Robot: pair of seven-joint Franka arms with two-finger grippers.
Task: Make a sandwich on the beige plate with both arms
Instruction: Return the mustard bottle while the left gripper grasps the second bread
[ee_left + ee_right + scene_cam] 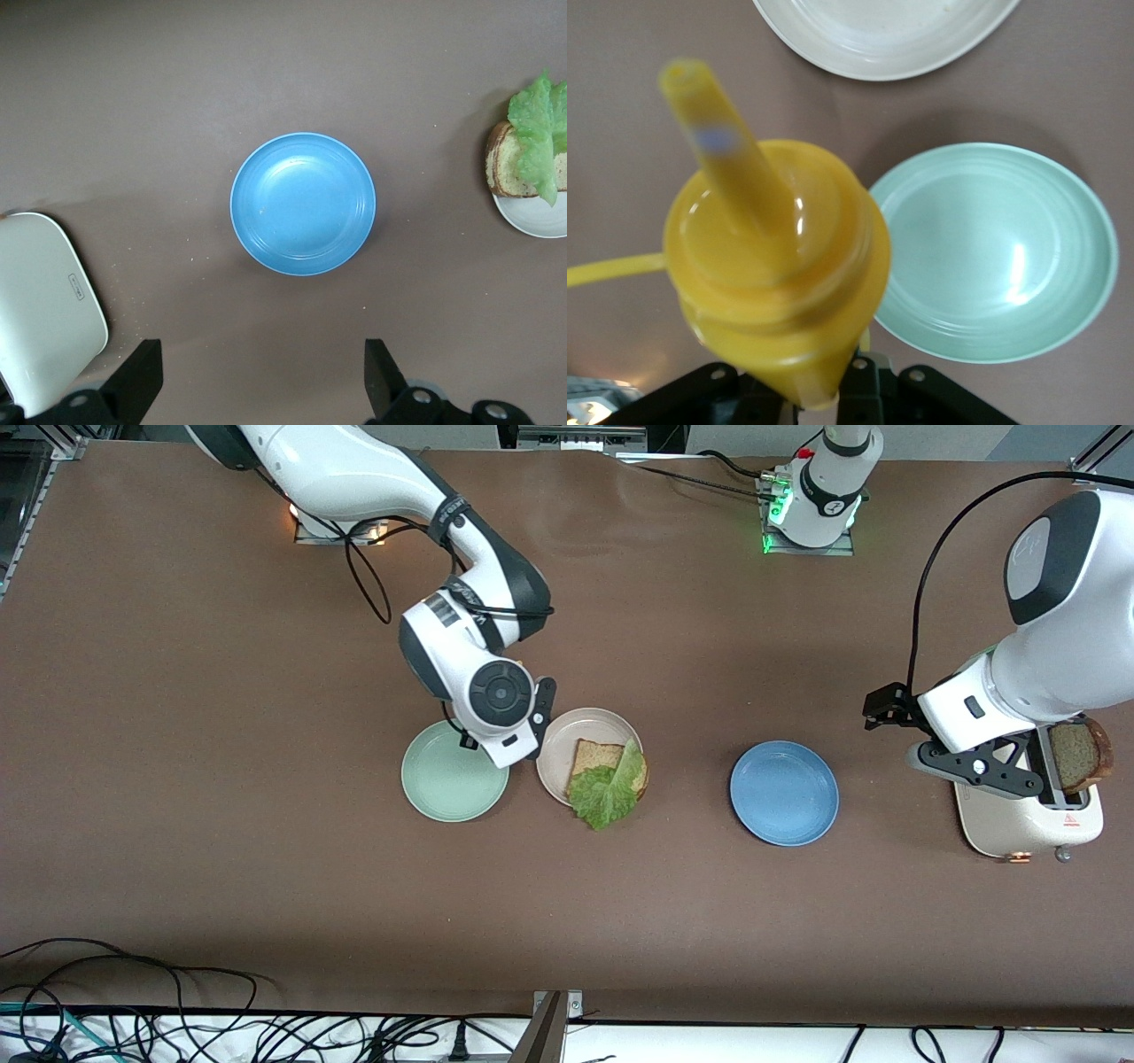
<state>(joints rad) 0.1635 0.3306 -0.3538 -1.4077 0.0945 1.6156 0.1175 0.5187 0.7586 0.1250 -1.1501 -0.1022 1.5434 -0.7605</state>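
The beige plate [560, 755] holds one brown bread slice [595, 756] with a green lettuce leaf [609, 790] on top that hangs over the rim. My right gripper [824, 390] hovers over the gap between this plate and the mint green plate. It is shut on a yellow squeeze bottle [775, 266] whose nozzle points up. In the front view the hand [505, 731] hides the bottle. My left gripper [263, 385] is open and empty above the toaster [1019, 824]. A second bread slice [1076, 755] stands in the toaster's slot.
The mint green plate [443, 788] lies empty toward the right arm's end, touching distance from the beige one. A blue plate [784, 793] lies empty between the beige plate and the toaster. Cables run along the table edge nearest the front camera.
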